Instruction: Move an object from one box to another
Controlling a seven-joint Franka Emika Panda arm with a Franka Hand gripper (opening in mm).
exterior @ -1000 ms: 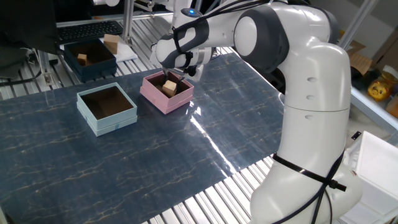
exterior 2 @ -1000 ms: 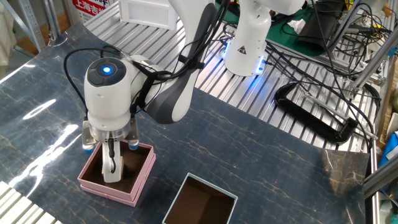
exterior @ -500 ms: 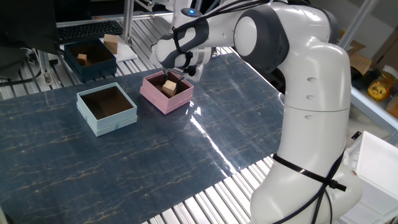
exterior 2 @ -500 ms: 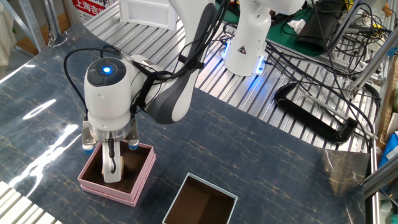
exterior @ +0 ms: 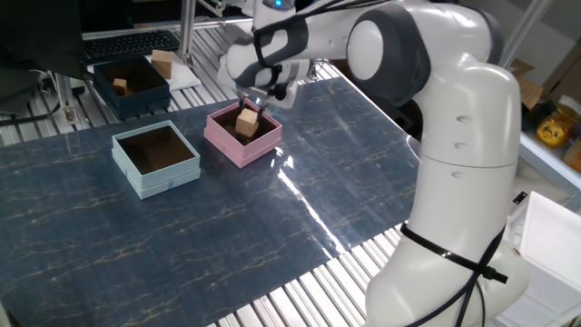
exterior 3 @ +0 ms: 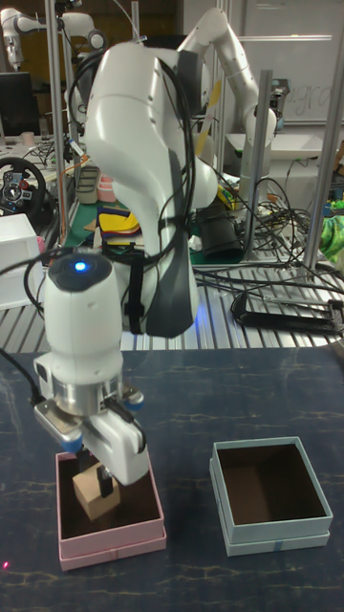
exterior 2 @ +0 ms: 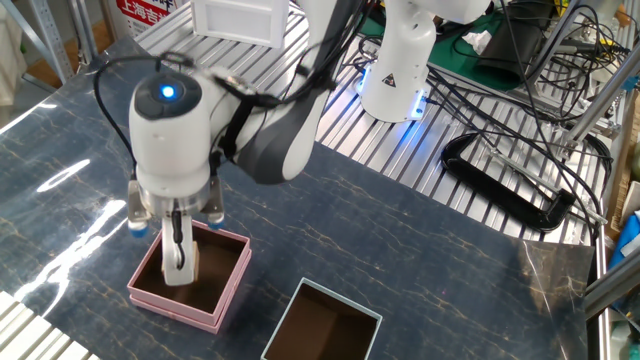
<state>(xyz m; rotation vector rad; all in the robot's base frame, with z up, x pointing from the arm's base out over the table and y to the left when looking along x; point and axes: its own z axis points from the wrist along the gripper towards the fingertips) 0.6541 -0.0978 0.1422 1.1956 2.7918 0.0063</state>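
Note:
My gripper (exterior: 249, 111) is shut on the small tan wooden cube (exterior: 247, 122) and holds it just above the brown floor of the pink box (exterior: 238, 151). From the tall fixed view the cube (exterior 3: 96, 496) hangs between the fingers inside the pink box (exterior 3: 113, 547), under the gripper (exterior 3: 99, 476). The light blue box (exterior: 163, 176) sits open and empty to the left of the pink one; in the tall fixed view this light blue box (exterior 3: 277, 537) is on the right. In the other fixed view the gripper (exterior 2: 180, 262) hides most of the cube above the pink box (exterior 2: 170, 308).
A dark navy box (exterior: 136, 102) stands at the back left on the metal slats, with a small wooden block (exterior: 120, 85) inside and another block (exterior: 163, 64) behind it. The robot's white base (exterior: 454, 236) stands at the table's right side. Cables lie behind the table.
The gripper has risen a little, straight up, taking the cube off the pink box's floor. Both boxes have stayed in place.

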